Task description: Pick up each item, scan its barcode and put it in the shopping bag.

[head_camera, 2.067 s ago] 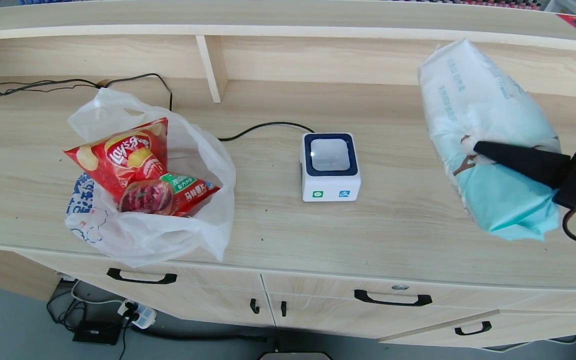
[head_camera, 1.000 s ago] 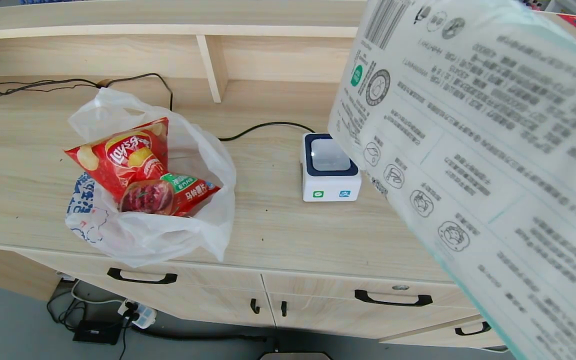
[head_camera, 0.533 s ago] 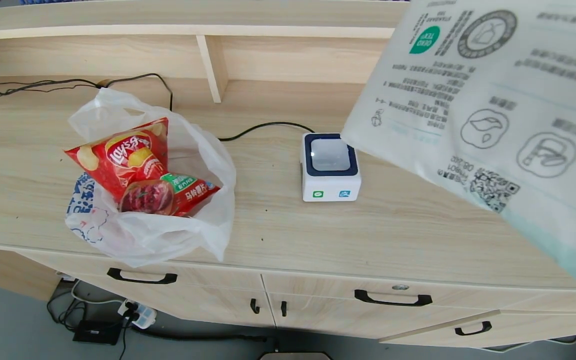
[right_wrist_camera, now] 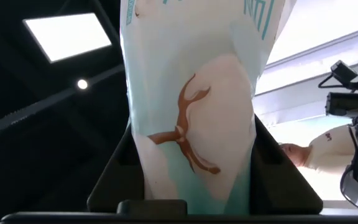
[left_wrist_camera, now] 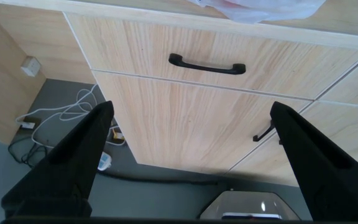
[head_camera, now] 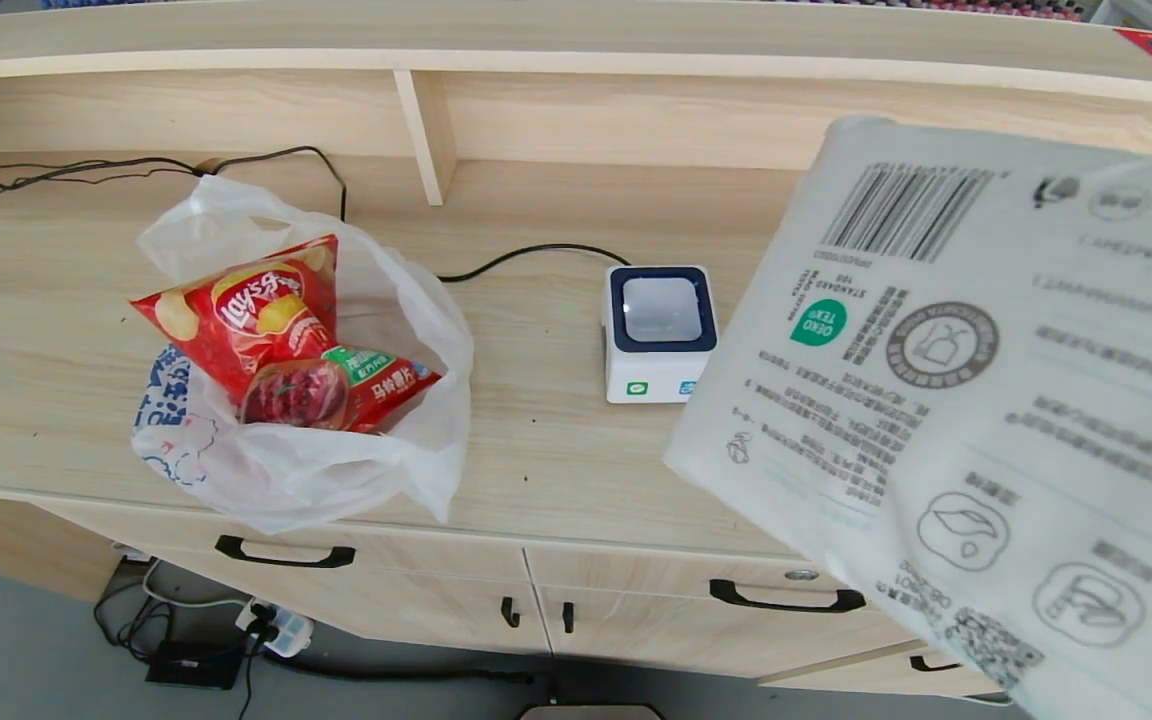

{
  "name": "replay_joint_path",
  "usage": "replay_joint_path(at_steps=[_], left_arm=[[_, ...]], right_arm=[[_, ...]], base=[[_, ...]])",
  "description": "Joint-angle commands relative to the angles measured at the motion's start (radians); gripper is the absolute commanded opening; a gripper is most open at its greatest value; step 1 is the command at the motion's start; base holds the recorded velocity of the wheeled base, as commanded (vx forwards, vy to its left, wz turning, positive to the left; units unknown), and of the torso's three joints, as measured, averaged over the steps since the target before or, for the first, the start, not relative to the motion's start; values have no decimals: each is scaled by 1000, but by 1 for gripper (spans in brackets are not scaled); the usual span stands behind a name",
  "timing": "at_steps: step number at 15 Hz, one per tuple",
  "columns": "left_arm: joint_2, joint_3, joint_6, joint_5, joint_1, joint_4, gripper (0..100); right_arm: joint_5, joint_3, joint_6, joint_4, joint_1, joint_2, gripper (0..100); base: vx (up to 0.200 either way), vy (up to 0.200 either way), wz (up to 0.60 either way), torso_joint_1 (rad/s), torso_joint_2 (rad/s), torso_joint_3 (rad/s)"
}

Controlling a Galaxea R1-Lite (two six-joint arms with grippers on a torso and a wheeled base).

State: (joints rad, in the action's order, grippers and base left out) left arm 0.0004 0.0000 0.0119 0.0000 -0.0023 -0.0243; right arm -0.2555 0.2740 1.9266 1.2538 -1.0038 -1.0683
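A large white and mint soft pack point(head_camera: 976, 400) hangs close before the head camera at the right, its printed back with a barcode point(head_camera: 901, 215) turned up. My right gripper point(right_wrist_camera: 191, 155) is shut on this pack point(right_wrist_camera: 194, 93), fingers pressed on both sides. The white scanner point(head_camera: 659, 333) with a dark-rimmed window stands mid-counter, its right corner covered by the pack. At the left lies the open white shopping bag point(head_camera: 236, 460) with a red chip bag point(head_camera: 246, 320) inside. My left gripper point(left_wrist_camera: 191, 162) hangs open in front of the counter's edge, tilted down toward a drawer.
Black cables point(head_camera: 526, 255) run from the scanner and along the back of the wooden counter point(head_camera: 536, 460). An upright divider point(head_camera: 423, 130) stands at the back under a shelf. Drawers with black handles point(head_camera: 784, 598) line the counter's front.
The pack was lifted off the right side of the counter, turned over close to the head camera, and has now come lower with its barcode in sight. Bag and scanner stayed put.
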Motion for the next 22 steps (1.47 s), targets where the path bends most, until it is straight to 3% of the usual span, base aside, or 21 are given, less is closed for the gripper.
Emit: replay_joint_path(at_steps=[1,8,14,16,18,20,22], left_arm=[[1,0,0,0,1,0,100],[1,0,0,0,1,0,100],[1,0,0,0,1,0,100],[1,0,-1,0,1,0,100],[1,0,0,0,1,0,100],[1,0,0,0,1,0,100],[1,0,0,0,1,0,100]], right_arm=[[-1,-36,26,7,-30,2,0],[-1,-65,114,67,-134,-18,0],[-4,-73,106,75,-130,37,0],[-50,14,83,73,-41,39,0],[-139,63,-5,59,33,1,0],[-258,123,-431,33,53,-105,0],[-294,154,-660,-21,82,-148,0]], base=[[0,0,0,0,0,0],[0,0,0,0,0,0],[0,0,0,0,0,0],[0,0,0,0,0,0],[0,0,0,0,0,0],[0,0,0,0,0,0],[0,0,0,0,0,0]])
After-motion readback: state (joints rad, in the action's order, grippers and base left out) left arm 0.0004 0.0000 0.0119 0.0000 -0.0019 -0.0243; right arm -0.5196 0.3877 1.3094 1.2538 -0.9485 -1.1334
